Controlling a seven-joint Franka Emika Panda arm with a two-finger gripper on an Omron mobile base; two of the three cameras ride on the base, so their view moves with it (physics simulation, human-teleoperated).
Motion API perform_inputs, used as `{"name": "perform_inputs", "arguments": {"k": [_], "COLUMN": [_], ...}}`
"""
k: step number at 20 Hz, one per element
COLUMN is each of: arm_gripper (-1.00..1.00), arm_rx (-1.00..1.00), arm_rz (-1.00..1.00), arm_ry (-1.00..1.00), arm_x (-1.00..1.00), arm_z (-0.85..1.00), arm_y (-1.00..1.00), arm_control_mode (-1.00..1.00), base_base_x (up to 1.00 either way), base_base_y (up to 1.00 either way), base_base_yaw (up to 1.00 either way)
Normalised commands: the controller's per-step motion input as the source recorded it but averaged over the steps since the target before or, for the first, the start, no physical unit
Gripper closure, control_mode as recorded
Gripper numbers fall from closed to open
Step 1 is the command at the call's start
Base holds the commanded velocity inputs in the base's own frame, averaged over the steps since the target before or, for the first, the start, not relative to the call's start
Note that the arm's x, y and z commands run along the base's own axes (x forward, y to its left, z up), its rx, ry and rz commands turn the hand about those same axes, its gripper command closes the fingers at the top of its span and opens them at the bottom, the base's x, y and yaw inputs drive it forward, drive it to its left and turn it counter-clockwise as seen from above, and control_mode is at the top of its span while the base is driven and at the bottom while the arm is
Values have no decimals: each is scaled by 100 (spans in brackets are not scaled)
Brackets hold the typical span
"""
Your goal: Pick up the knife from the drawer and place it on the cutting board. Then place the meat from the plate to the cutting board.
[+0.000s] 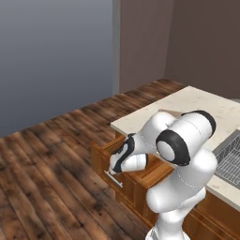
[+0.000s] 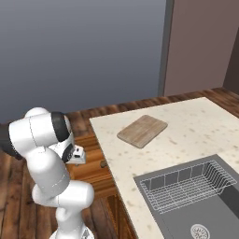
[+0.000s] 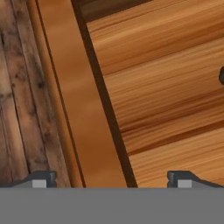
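The drawer stands pulled open under the counter's edge, its silver bar handle facing the floor. My gripper hangs open over the drawer's front wall, one fingertip above the floorboards and the other above the drawer's wooden bottom. Nothing is between the fingers. A small dark rounded bit at the picture's right edge looks like the end of the knife's handle; the same dark end shows by the counter's edge. The cutting board lies bare on the counter. The meat and the plate are out of view.
The pale speckled counter runs to the right, with a grey sink holding a wire basket set into it. Dark plank floor spreads in front of the cabinets. A grey wall stands behind.
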Motion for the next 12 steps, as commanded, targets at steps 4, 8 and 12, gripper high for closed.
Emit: {"name": "perform_inputs", "arguments": {"k": [4,8,12], "arm_gripper": [-100,-100,-100], "arm_rx": [0,0,0], "arm_rz": [5,3,4], "arm_ry": [0,0,-5], "arm_x": [-1,-21,-46], "arm_z": [-34,-34,-16], "arm_y": [27,90,100], "arm_control_mode": [-100,-100,-100], "base_base_x": [0,0,0], "base_base_y": [0,0,0], "base_base_yaw": [0,0,0]}}
